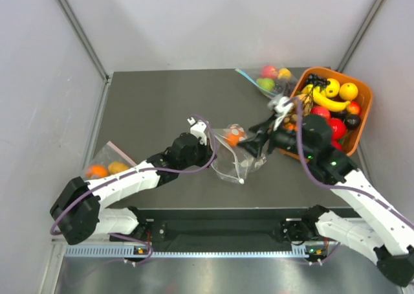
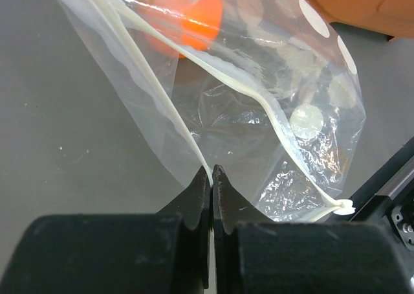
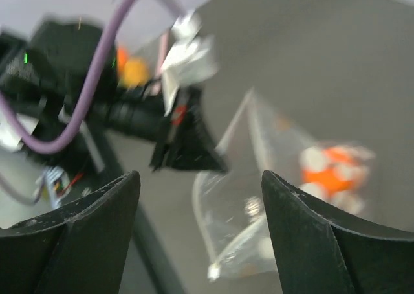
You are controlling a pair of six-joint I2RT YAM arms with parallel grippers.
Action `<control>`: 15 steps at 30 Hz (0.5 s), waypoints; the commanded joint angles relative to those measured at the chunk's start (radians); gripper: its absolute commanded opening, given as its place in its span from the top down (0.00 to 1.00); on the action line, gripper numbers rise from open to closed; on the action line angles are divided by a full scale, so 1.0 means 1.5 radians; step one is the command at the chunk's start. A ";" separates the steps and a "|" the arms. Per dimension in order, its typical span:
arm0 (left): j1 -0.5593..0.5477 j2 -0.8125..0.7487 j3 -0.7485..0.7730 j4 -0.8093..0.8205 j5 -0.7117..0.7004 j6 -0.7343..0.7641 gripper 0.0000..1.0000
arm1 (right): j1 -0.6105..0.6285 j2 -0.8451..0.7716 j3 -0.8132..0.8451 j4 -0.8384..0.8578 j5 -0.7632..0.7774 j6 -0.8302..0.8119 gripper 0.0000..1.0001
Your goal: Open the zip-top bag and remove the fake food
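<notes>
The zip-top bag [image 1: 237, 161], clear with white polka dots, lies on the dark table between the arms. Its mouth gapes, and the two white zip strips stand apart in the left wrist view [image 2: 259, 106]. An orange ball [image 1: 234, 136] sits inside it [image 2: 189, 19]. I see no banana or berries in the bag. My left gripper [image 1: 211, 153] is shut on one zip edge [image 2: 211, 171]. My right gripper [image 1: 253, 145] is open and empty, just right of the bag. The right wrist view is blurred and shows the bag [image 3: 259, 203] and the ball [image 3: 330, 174] beyond its fingers [image 3: 200, 174].
An orange bin [image 1: 364, 116] full of toy fruit stands at the back right, close behind the right gripper. A plain clear bag with a blue zip strip [image 1: 268, 80] lies at the back. A clear bag with a pink edge [image 1: 107, 168] lies at the left.
</notes>
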 commanded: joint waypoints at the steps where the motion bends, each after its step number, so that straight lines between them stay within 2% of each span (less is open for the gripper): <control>1: 0.001 -0.024 0.029 0.044 0.007 -0.013 1.00 | 0.123 0.047 -0.041 0.007 0.008 0.032 0.25; 5: 0.001 -0.030 0.029 0.046 0.025 -0.018 1.00 | 0.194 0.117 -0.056 0.036 0.057 0.044 0.27; 15: 0.001 -0.052 0.023 0.039 0.029 -0.020 1.00 | 0.204 0.250 -0.047 0.087 0.095 0.073 0.28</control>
